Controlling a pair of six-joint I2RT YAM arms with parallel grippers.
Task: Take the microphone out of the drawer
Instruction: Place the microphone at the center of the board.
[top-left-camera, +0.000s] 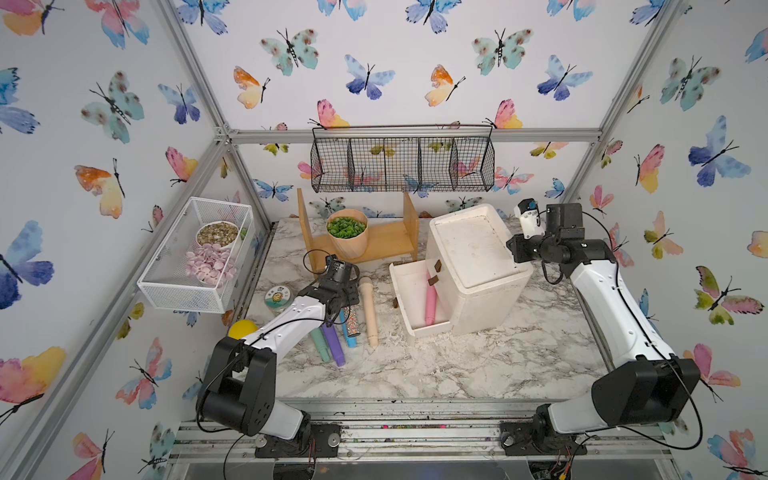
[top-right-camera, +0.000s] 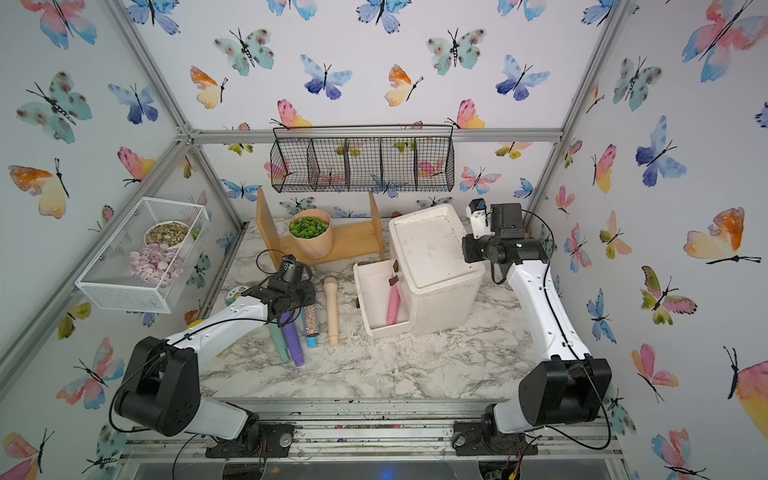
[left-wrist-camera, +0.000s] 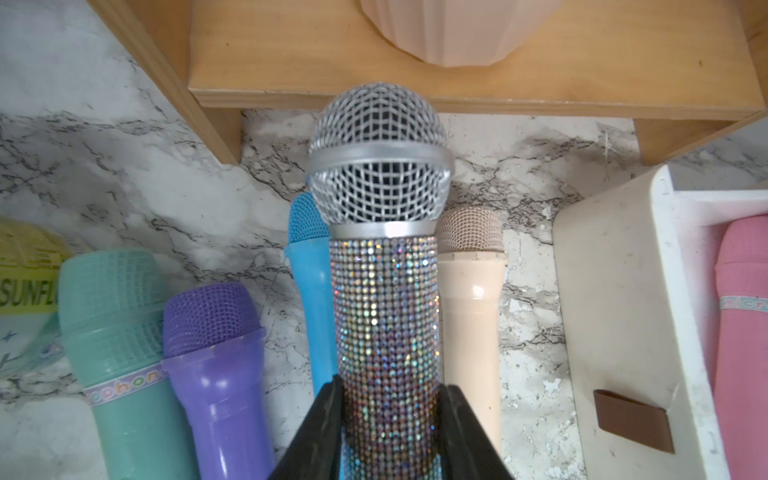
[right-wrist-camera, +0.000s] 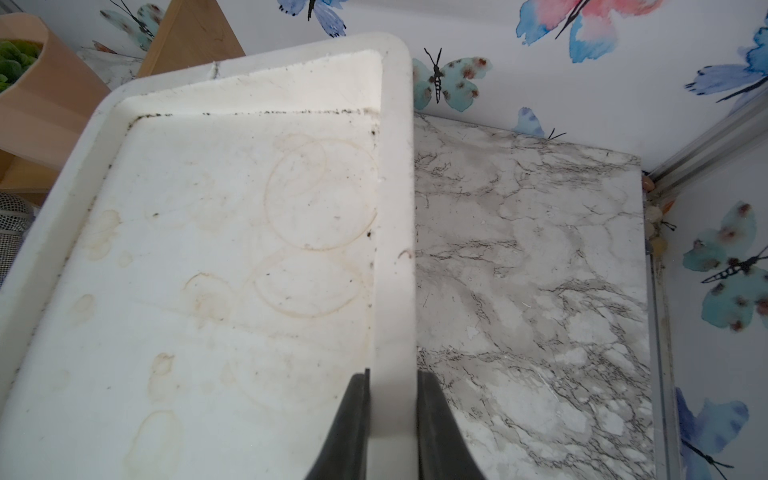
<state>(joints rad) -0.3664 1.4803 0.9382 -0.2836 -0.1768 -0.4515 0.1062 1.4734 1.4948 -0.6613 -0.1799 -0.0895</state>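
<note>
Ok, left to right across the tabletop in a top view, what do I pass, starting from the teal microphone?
teal microphone → purple microphone → beige microphone → pink microphone in the drawer → white cabinet. Omitted, overlapping: glitter microphone, blue microphone.

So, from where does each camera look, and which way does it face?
Top views: high in front, facing down and backward; left arm, right arm and open drawer show in both top views.
Left wrist: on the left arm, looking along the left gripper, shut on the glitter microphone, toward the wooden shelf.
Right wrist: on the right arm, looking along the right gripper, clamped on the white cabinet's rim.
Shared: the pink microphone, in top and left wrist views.
</note>
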